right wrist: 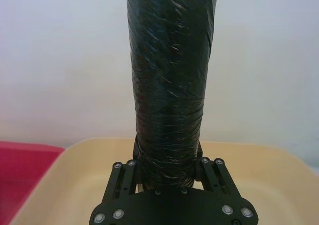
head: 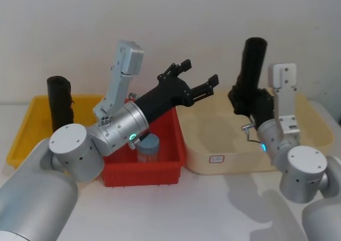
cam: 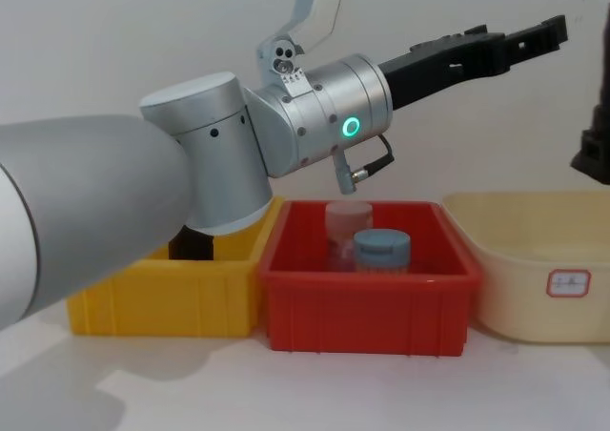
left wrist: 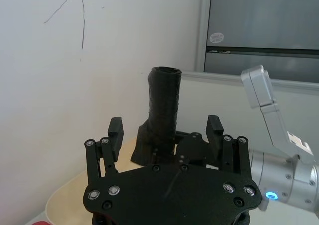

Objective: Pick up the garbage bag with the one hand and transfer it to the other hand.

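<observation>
The garbage bag [head: 251, 65], a thick black plastic roll, stands upright above the cream bin [head: 213, 139]. My right gripper [head: 249, 106], on the arm with the bluish ring, is shut on its flared lower end. The right wrist view shows the garbage bag [right wrist: 169, 75] rising straight out of the right gripper [right wrist: 168, 169]. My left gripper [head: 201, 73], on the arm with the green ring, hangs open over the red bin [head: 160, 174], pointing toward the bag and a short way from it. Seen from the left wrist, the garbage bag [left wrist: 164, 98] stands beyond the open left gripper [left wrist: 165, 129].
A second black roll [head: 58, 105] stands in the yellow bin [head: 24, 137] at the left. The red bin [cam: 367, 288] holds a jar with a blue lid [cam: 381, 250]. The cream bin [cam: 534, 269] is at the right. A white wall stands close behind.
</observation>
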